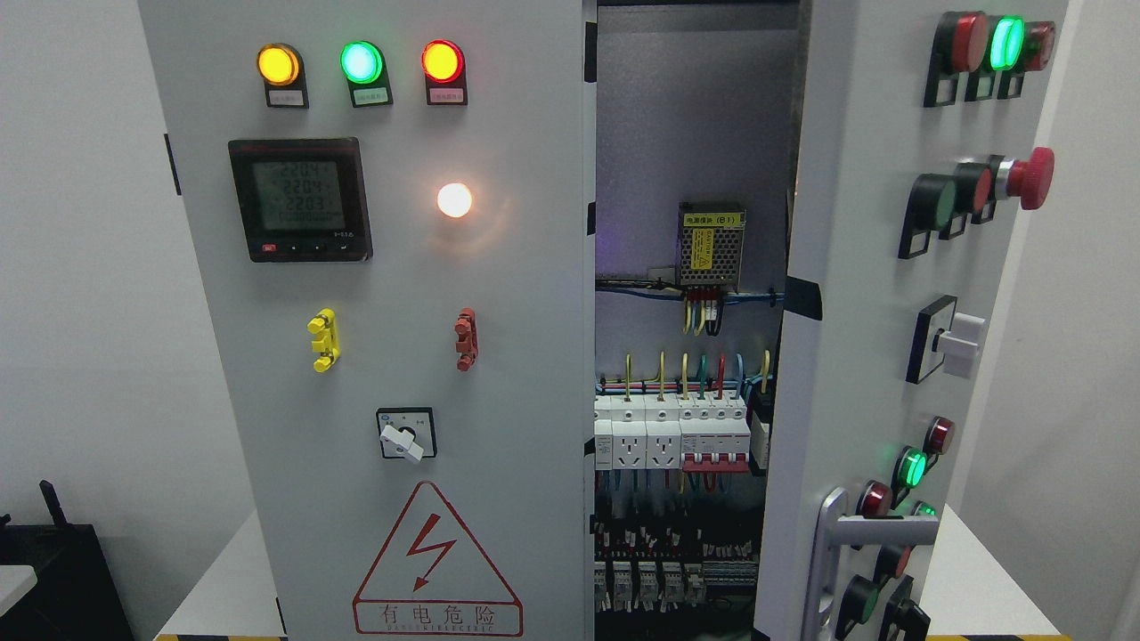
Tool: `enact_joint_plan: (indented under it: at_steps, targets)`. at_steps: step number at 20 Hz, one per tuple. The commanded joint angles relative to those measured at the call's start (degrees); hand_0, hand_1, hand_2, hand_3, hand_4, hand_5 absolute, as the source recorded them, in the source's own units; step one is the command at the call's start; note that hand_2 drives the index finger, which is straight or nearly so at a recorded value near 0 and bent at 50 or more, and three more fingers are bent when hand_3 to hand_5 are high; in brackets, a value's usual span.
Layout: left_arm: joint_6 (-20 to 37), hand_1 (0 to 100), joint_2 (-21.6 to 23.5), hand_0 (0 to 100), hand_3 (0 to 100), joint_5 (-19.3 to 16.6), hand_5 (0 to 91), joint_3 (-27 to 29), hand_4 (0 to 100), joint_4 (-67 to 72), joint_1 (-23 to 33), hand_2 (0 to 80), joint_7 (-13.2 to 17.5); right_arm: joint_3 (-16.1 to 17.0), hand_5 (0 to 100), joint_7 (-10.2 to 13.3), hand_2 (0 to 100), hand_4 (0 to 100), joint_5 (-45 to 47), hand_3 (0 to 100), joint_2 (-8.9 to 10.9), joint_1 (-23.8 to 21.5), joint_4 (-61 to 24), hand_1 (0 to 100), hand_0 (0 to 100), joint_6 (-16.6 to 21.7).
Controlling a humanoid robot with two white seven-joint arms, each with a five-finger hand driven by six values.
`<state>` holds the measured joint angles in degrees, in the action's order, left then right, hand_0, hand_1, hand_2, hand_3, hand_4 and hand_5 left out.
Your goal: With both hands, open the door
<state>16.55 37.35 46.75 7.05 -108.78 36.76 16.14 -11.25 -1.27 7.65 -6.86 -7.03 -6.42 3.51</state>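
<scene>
**Cabinet door ajar, no hands in sight**

Head view: neither robot hand visible, so grip impossible to tell. Right door [855,356] swung partly open, silver handle [833,552] low on it, exposing breakers [708,432] and wiring. Left door [401,356] closed, bearing meter [298,199] reading 220.4, 220.4, 220.3, and warning triangle [436,565] marked "有电危险".

Matt grey painted metal cabinet, glossy plastic fittings.
Left door [499,338] & right door [855,294]: smooth matt painted sheet metal. Door handle [837,534]: satin silvery metal. Pilot lamps [361,62], emergency-stop button [1033,178]: glossy plastic. Meter [298,200]: black plastic bezel, shiny screen. Breakers [677,436]: white smooth plastic. Worktop [214,588]: white, matt.
</scene>
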Motion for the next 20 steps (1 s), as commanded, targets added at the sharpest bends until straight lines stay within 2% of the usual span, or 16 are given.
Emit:
enact_joint_plan:
  at_steps: [1,5,7,12,17,20]
  targets:
    - [-0.03,0,14.50,0,0,9.93,0.0,4.55,4,-5.13,-1.16,0.0,0.04,0.00,0,-0.13,0,0,0.00,0,0.00,0.00,0.00,0,0,0.01]
    - [-0.03,0,19.16,0,0,15.20,0.0,5.34,4,-4.95,-3.35,0.0,0.04,0.00,0,-0.13,0,0,0.00,0,0.00,0.00,0.00,0,0,0.01]
    - [-0.03,0,20.83,0,0,17.13,0.0,7.01,4,-4.95,-3.80,0.0,0.12,0.00,0,-0.04,0,0,0.00,0,0.00,0.00,0.00,0,0,0.01]
    - [-0.03,0,25.22,0,0,22.41,0.0,7.19,4,-4.96,-7.92,0.0,1.17,0.00,0,-0.04,0,0,0.00,0,0.00,0.00,0.00,0,0,0.01]
    - [-0.73,0,28.56,0,0,27.68,0.0,5.88,4,-5.04,-15.99,0.0,1.18,0.00,0,-0.13,0,0,0.00,0,0.00,0.00,0.00,0,0,0.01]
    - [-2.40,0,30.84,0,0,29.71,0.0,-0.60,4,-4.96,-25.12,0.0,1.18,0.00,0,-0.04,0,0,0.00,0,0.00,0.00,0.00,0,0,0.01]
